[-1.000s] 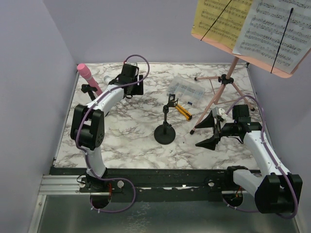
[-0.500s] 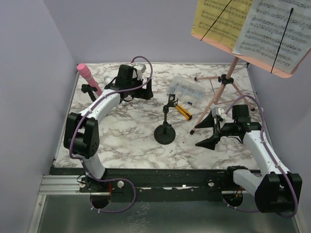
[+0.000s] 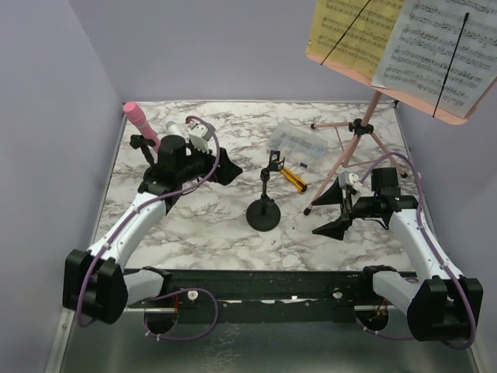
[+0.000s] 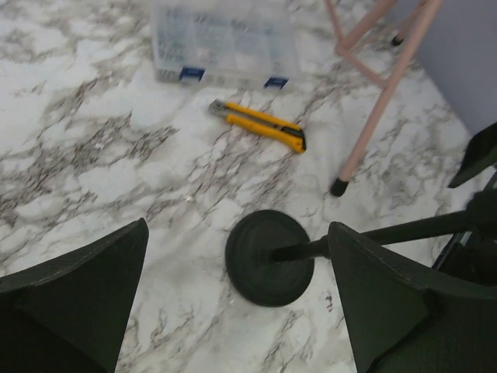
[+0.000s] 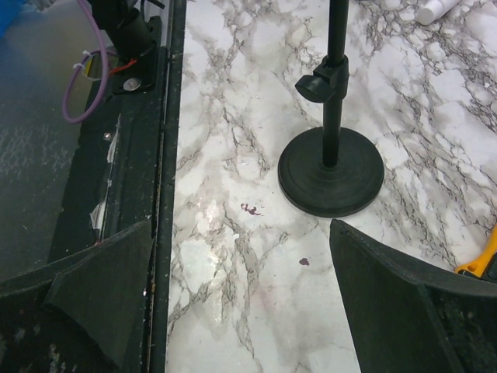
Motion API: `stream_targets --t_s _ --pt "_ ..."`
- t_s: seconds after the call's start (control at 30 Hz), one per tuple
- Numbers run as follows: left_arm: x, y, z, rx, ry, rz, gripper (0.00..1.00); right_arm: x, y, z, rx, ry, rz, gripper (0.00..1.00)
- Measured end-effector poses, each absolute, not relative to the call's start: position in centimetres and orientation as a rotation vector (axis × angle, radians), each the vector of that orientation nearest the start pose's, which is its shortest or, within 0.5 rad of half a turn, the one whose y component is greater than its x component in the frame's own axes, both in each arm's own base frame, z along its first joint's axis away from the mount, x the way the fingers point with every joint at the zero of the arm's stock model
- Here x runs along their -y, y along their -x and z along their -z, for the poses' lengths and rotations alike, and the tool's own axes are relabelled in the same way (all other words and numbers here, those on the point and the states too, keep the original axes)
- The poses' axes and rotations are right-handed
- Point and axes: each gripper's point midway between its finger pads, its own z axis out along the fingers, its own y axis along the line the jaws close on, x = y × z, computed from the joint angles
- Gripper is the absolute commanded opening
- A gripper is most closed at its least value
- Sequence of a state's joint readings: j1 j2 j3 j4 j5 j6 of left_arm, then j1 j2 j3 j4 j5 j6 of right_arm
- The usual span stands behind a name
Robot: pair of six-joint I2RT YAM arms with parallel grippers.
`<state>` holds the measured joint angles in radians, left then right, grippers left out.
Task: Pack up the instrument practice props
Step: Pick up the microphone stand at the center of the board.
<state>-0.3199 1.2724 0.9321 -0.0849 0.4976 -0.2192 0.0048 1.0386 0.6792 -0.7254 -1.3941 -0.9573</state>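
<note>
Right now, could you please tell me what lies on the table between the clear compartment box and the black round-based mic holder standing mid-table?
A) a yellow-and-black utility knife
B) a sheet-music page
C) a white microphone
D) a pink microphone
A: in the left wrist view the utility knife lies flat between the clear box and the mic holder.

Glossy marble-patterned tabletop (image 4: 85, 163), matt black mic holder (image 4: 268, 260), clear plastic box (image 4: 225, 39), paper sheet-music pages (image 3: 439, 54)

Robot lab cell: lilac walls (image 3: 233, 47) box in marble tabletop (image 3: 210, 221)
</note>
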Motion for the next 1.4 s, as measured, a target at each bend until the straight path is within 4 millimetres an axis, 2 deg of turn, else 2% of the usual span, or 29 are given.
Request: stream_targets --t_s 0.13,0.33,0.53,0.77,0.87,1.2,1.4 --pt "21.1 -30.0 -23.2 -1.813 -0.428 0.968 0.99 -16.8 -17.9 -17.8 -1.45 1.192 -1.157 1.0" --pt "21.9 -26.5 -22.9 -1.667 -0.453 1.127 0.99 -16.8 -17.8 -18.0 -1.444 1.196 -1.15 1.0" --pt "24.1 -25.0 -23.7 -1.587 -0.539 1.215 0.99 -16.8 -17.8 -18.0 -1.444 1.196 -1.15 1.0" --pt "28.0 -23.0 -21.6 -1.589 -0.692 1.266 0.99 -16.8 -17.8 -17.9 -1.446 1.195 -1.151 1.0" --pt "28.9 -22.8 -21.3 -1.555 -0.755 1.239 0.99 -16.8 -17.8 -17.9 -1.446 1.195 -1.152 1.0" --pt "30.0 -24.4 -19.9 -1.54 -0.815 1.163 0.97 -16.8 -17.8 -17.9 -1.445 1.196 -1.151 1.0" --pt "30.2 -24.7 -20.1 -1.511 -0.824 1.133 0.95 -16.8 -17.8 -17.8 -1.447 1.195 -1.152 1.0"
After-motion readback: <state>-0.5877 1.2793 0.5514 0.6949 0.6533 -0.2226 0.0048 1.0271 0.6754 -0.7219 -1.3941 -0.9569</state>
